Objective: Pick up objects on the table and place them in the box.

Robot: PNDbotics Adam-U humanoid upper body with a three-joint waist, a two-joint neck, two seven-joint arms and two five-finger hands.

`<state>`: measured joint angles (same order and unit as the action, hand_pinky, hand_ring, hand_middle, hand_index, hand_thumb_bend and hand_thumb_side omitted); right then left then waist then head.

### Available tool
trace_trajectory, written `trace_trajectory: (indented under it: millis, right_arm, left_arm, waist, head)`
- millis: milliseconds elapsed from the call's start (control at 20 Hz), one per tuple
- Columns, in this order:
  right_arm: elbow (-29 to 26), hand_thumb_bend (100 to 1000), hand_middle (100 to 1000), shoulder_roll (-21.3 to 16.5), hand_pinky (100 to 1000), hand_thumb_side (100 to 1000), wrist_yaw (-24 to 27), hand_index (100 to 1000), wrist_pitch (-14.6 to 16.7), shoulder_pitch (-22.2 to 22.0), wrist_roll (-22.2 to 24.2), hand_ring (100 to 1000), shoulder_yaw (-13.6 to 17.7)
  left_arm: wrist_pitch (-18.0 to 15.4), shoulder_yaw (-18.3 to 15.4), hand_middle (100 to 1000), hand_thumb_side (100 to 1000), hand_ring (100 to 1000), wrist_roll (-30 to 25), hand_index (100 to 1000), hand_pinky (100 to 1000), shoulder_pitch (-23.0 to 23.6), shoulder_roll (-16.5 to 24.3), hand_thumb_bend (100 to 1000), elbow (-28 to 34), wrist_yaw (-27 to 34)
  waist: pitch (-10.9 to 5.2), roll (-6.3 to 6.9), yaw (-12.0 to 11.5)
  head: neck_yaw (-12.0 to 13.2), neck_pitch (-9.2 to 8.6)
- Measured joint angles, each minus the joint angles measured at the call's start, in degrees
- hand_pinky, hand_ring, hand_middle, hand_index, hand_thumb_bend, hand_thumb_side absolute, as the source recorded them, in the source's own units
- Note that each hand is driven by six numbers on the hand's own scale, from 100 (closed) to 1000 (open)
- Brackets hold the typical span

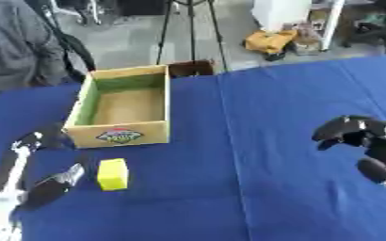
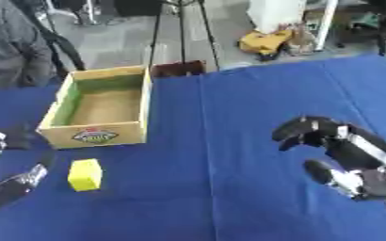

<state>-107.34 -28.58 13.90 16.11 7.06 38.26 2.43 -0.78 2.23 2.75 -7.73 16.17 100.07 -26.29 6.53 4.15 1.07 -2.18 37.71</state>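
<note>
A yellow block [image 1: 113, 174] lies on the blue table just in front of the open cardboard box [image 1: 124, 135], which looks empty inside. My left hand [image 1: 50, 188] hangs at the lower left, its fingers spread apart on the block's left side, not touching it and holding nothing. My right hand [image 2: 328, 141] hovers over the right part of the table, far from the block, with its fingers curled down and nothing in them.
The blue cloth [image 1: 254, 141] covers the whole table. A small dark brown box [image 1: 191, 68] stands behind the cardboard box at the far edge. A tripod [image 1: 188, 28] stands on the floor beyond, and a person in grey sits at the table's far left.
</note>
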Motion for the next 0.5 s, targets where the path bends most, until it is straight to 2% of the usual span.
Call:
trace_trajectory:
  millis: [250,500]
  right_arm:
    - [0.01,314,762,0.0,723,568,0.0,795,-0.01,0.0,0.01,804,0.0]
    - [0.06,316,763,-0.01,723,567,0.04,795,-0.01,-0.01,0.05,804,-0.01]
  left_arm:
    - [0.95,0.13,688,375,670,-1.01,857,813,-0.53,1.18,463,-0.07,-0.24]
    - [3.2,3.51,727,389,704,-5.03,888,830,-3.55,6.59,497,-1.64,-2.56]
  waist:
    - [-0.11,0.09,0.07]
    - [-0.6,0.4,0.49]
  head:
    - [-0.03,0.0]
    - [-0.03,0.0]
